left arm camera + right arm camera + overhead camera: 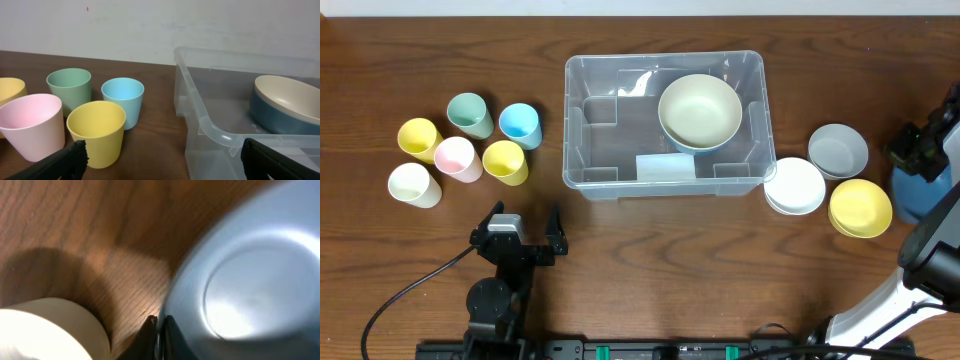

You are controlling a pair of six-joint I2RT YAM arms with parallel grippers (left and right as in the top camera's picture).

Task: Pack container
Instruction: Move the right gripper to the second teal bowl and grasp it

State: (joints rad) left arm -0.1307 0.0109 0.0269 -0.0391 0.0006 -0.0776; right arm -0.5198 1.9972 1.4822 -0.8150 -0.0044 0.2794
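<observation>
My right gripper (159, 324) is pinched on the thin rim of the blue bowl (250, 280) at the scene's right edge. My left gripper (525, 228) is spread wide, near the cups (470, 145). Risk: with an edge-only grip the bowl may tilt or slip on lift, or clip the yellow bowl (860, 207) just beside it. The container (572, 130) sits centre with a cream bowl (700, 110) in its far right; its left half is free, right wall to clear
</observation>
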